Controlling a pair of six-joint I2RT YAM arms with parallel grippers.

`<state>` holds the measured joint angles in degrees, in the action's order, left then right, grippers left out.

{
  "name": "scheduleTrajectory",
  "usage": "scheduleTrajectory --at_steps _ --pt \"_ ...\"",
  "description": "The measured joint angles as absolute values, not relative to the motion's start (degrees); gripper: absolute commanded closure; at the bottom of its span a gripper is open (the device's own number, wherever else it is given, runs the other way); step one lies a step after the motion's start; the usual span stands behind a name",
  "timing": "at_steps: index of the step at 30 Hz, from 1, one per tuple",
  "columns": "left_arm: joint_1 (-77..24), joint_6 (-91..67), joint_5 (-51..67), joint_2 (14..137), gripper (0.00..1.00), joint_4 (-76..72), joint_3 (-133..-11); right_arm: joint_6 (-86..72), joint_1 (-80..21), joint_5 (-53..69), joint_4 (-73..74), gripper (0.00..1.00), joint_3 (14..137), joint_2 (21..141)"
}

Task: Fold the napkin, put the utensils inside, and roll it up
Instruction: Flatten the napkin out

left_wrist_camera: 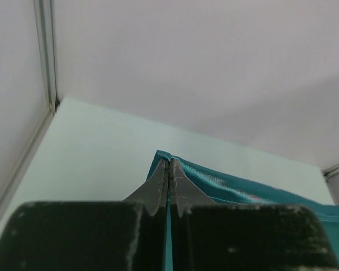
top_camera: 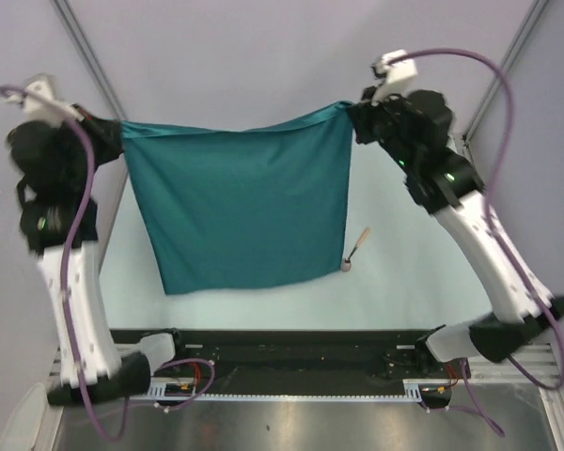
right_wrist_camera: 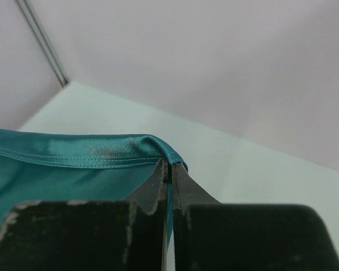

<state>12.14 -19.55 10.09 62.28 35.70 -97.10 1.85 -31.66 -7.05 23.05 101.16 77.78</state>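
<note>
The teal napkin (top_camera: 240, 207) hangs stretched between both arms, lifted off the table, its lower edge toward the near side. My left gripper (top_camera: 119, 133) is shut on its upper left corner; in the left wrist view the cloth (left_wrist_camera: 254, 192) is pinched between the closed fingers of the left gripper (left_wrist_camera: 169, 162). My right gripper (top_camera: 351, 113) is shut on the upper right corner, and the right wrist view shows the hem (right_wrist_camera: 73, 155) running left from the right gripper (right_wrist_camera: 169, 166). The spoon (top_camera: 354, 251), with a tan handle and grey bowl, lies on the table just right of the napkin's lower right corner.
The pale table (top_camera: 423, 272) is ringed by grey walls with metal frame posts (top_camera: 89, 56) at the back corners. A black rail (top_camera: 291, 343) with the arm bases runs along the near edge.
</note>
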Motion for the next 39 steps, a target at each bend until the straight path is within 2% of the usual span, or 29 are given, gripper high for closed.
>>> scheduleTrajectory --at_steps 2,4,5,6,7,8,9,11,12,13,15,20,24,28,32,35,39 --pt "12.14 -19.62 10.70 70.76 1.00 33.87 -95.77 1.37 -28.64 -3.46 21.39 1.00 101.73 85.62" --pt "12.14 -19.64 11.00 80.55 0.89 32.21 -95.77 0.36 -26.24 -0.03 20.84 1.00 102.50 93.30" --pt "12.16 -19.64 11.05 84.93 0.76 31.44 -95.90 -0.36 -25.04 1.74 20.91 1.00 103.20 97.82" --pt "12.19 -19.73 11.05 90.54 0.49 31.33 -96.53 -1.02 -23.92 3.29 21.19 1.00 104.79 102.19" --pt "12.19 -19.79 10.96 96.36 0.38 31.94 -97.78 -2.04 -22.48 5.13 21.32 0.90 107.74 107.90" --pt "12.19 -19.70 10.98 102.08 0.31 32.64 -99.96 -2.98 -21.45 6.61 21.65 0.73 110.39 112.51" --pt "12.19 -20.01 11.11 107.42 0.12 33.04 -102.15 -4.08 -20.10 8.54 22.17 0.45 114.96 118.56" --pt "12.19 -20.36 11.03 115.85 0.02 35.05 -106.10 -7.16 -17.58 12.43 24.56 0.30 124.73 129.29" --pt "12.19 -20.43 11.00 117.95 0.00 35.79 -107.28 -8.19 -16.58 14.11 25.30 0.15 128.49 133.19" --pt "12.19 -20.47 10.70 119.87 0.00 36.95 -108.44 -9.72 -15.29 16.45 26.44 0.09 133.21 137.49" --pt "12.19 -20.45 10.52 120.70 0.00 38.70 -109.75 -12.86 -13.06 20.29 26.74 0.05 138.08 142.80" --pt "11.97 -19.40 10.20 115.39 0.00 39.22 -112.27 -17.21 -9.17 25.04 24.47 0.05 131.31 140.18" --pt "10.96 -17.63 9.52 105.95 0.00 37.36 -109.19 -18.17 -9.15 25.52 22.50 0.07 118.13 130.67" --pt "6.96 -16.03 9.30 94.37 0.00 32.97 -100.07 -18.46 -10.79 23.88 21.61 0.07 101.82 116.90" --pt "-4.38 -13.21 7.31 84.77 0.00 26.46 -86.80 -18.98 -12.32 20.71 21.52 0.07 85.36 101.60" --pt "-16.25 -12.34 7.64 83.57 0.00 23.42 -81.67 -19.94 -12.05 19.35 20.47 0.07 75.57 93.38" --pt "-24.51 -13.54 9.65 83.81 0.00 20.58 -74.67 -21.63 -11.33 19.66 19.35 0.07 63.86 87.29"
